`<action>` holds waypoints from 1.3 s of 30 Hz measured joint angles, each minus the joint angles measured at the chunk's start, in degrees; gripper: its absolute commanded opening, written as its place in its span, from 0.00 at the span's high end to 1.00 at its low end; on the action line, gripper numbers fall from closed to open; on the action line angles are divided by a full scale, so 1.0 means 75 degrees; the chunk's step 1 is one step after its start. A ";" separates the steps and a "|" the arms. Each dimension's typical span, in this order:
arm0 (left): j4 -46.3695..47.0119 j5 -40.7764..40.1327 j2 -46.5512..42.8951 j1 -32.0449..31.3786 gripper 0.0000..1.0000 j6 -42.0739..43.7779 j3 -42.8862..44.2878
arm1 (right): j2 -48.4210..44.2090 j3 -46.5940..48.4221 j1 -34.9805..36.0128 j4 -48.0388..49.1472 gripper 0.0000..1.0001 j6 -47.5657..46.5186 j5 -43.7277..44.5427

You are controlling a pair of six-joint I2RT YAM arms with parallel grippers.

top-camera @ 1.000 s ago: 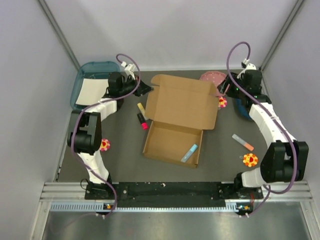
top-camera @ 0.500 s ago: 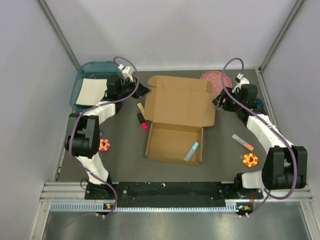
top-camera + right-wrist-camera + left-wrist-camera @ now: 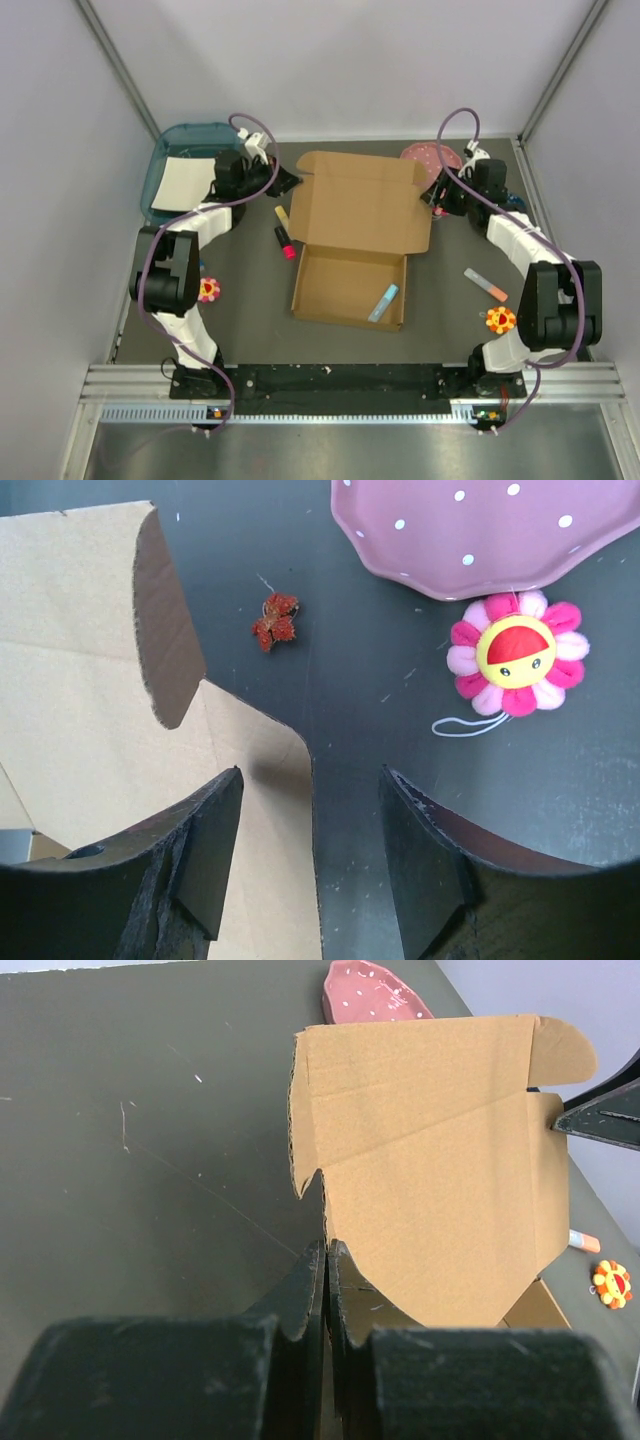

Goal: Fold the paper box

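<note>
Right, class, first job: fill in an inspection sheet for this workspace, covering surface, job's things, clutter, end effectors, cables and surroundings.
Surface: dark table, lightly scratched.
Job's things: paper box, lid open, blue marker lying in its tray.
Clutter: teal tray, pink plate, flower toys, loose markers.
End effectors: left end effector shut on the lid's edge; right end effector open astride the opposite edge.
Cables: purple cables looped above both arms.
Surroundings: pale walls, metal rail at the near edge.
</note>
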 measured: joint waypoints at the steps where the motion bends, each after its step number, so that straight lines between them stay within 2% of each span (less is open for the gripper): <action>1: 0.0000 -0.0020 0.0000 -0.0006 1.00 0.0017 -0.0003 | 0.0020 0.0000 0.0000 0.0000 0.46 0.0026 -0.0029; 6: -0.0015 -0.0111 -0.0058 -0.0058 1.00 0.0050 -0.0012 | 0.0061 0.0000 0.0006 0.0070 0.62 0.0157 -0.0149; 14: 0.0003 -0.0510 -0.0391 -0.0239 1.00 0.0102 -0.0367 | 0.0003 -0.0003 0.0344 0.0254 0.73 0.0341 -0.0090; 21: 0.0009 -0.1107 -0.0708 -0.0495 1.00 0.0192 -0.0740 | -0.0606 -0.0017 0.1037 0.0233 0.84 0.0434 0.0449; 28: 0.0119 -0.1749 -0.1209 -0.0670 1.00 0.0230 -0.1110 | -0.1113 -0.0137 0.1440 0.0143 0.88 0.0408 0.1303; 39: 0.0405 -0.2098 -0.1399 -0.0947 0.99 0.0219 -0.1510 | -0.1081 -0.0239 0.2101 -0.0420 0.92 0.0175 0.2847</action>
